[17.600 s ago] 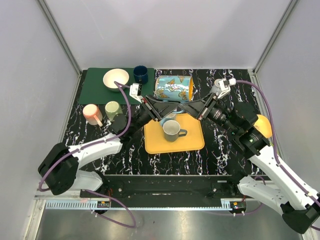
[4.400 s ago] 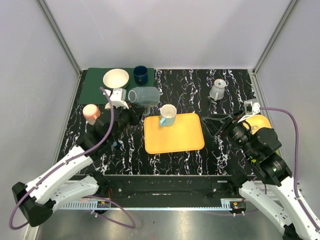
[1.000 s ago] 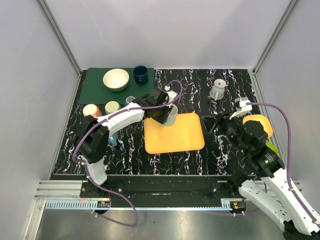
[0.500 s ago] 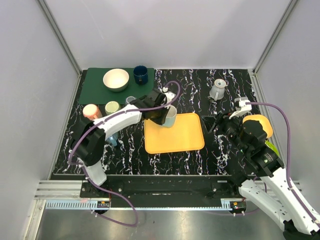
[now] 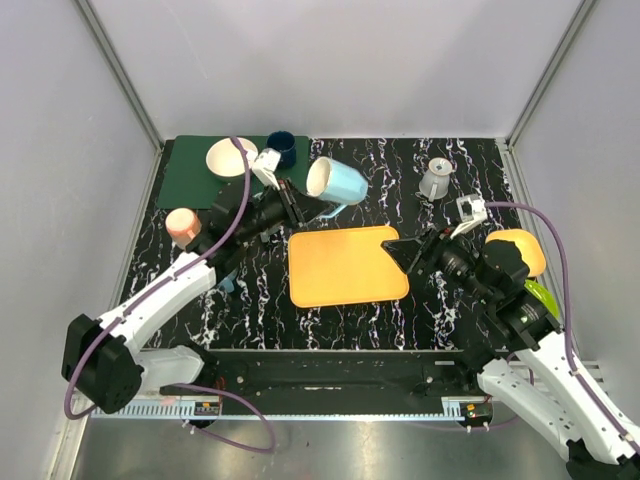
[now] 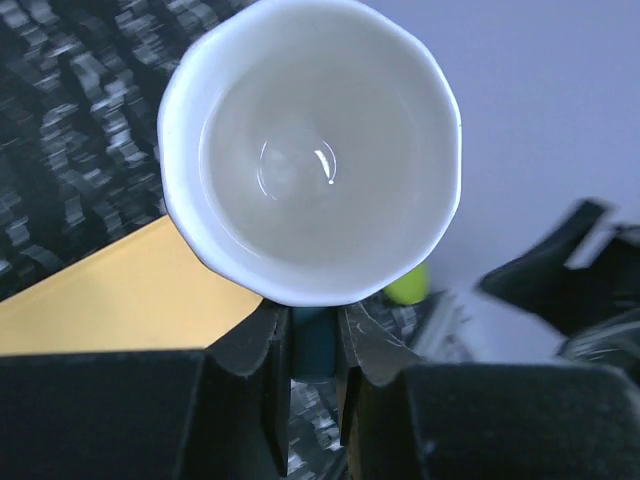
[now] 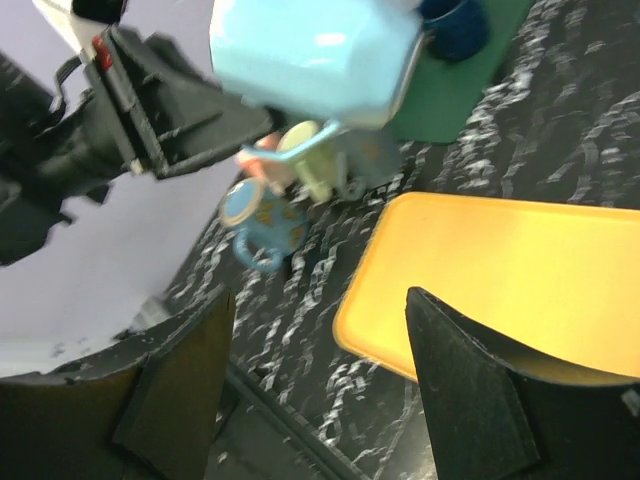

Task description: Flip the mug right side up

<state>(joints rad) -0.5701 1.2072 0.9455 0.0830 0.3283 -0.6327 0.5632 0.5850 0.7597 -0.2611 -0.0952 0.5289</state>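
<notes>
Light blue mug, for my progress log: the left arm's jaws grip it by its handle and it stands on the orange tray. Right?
Not quite. The jaws of the left gripper do grip the light blue mug by its handle, but it hangs tipped in the air past the far edge of the orange tray, not standing on it; the top external view shows this.

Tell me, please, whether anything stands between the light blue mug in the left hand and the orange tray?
Nothing visible does. The left hand holds the light blue mug lifted, by its handle, near the far edge of the orange tray, which is bare. The open right hand hangs only at its right edge.
</notes>
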